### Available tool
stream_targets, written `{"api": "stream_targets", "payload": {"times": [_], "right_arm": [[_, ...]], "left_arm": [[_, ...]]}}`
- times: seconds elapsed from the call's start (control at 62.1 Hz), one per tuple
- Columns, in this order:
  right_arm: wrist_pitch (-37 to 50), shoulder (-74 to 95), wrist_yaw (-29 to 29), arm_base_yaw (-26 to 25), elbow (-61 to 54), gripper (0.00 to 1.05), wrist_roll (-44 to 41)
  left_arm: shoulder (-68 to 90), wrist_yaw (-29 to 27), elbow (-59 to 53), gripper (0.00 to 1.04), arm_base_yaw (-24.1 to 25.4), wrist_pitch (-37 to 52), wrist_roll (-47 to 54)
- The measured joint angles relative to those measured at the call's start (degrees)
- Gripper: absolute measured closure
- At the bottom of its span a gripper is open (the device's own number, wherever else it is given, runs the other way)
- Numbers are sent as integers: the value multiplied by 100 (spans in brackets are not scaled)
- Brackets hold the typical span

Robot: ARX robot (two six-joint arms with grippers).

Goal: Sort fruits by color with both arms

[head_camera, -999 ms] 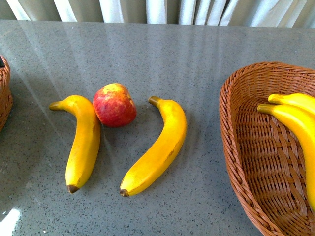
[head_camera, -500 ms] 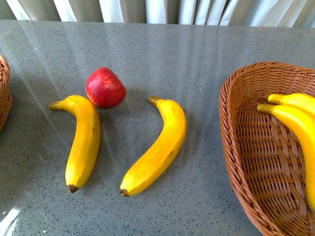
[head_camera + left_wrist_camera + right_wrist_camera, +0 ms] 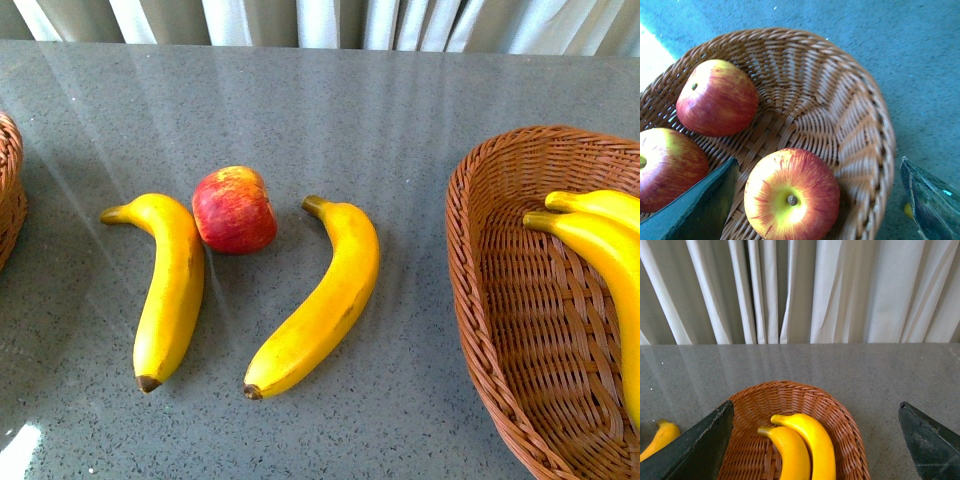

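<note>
One red apple [image 3: 235, 208] with yellow streaks lies loose on the grey table between two yellow bananas [image 3: 165, 285] [image 3: 320, 300]. The front view shows neither arm. In the left wrist view my left gripper [image 3: 817, 165] hangs open over the left wicker basket [image 3: 860, 115], which holds three apples [image 3: 792, 197] [image 3: 717, 97] [image 3: 667, 167]. My right gripper [image 3: 815, 407] is open above the right wicker basket [image 3: 840, 415], where two bananas [image 3: 815, 445] [image 3: 790, 455] lie side by side. Nothing sits between either pair of fingers.
In the front view the right basket [image 3: 480, 300] takes up the table's right side, and only the rim of the left basket [image 3: 8, 190] shows at the left edge. White curtains [image 3: 800, 290] hang behind the table's far edge.
The loose apple rolled away toward the back left, then came back to between the bananas, now turned differently. The bananas and baskets have not moved.
</note>
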Motion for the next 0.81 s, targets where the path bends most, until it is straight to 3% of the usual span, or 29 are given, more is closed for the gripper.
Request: {"api": "stream_targets", "payload": {"times": [0.451,0.806], "right_arm": [[0,0,0,0,0,9,0],[0,0,0,0,0,9,2]], "left_arm": [[201,-195,284,9,-1775,33,245],[1117,-151,841,9,-2256,37,238]]}}
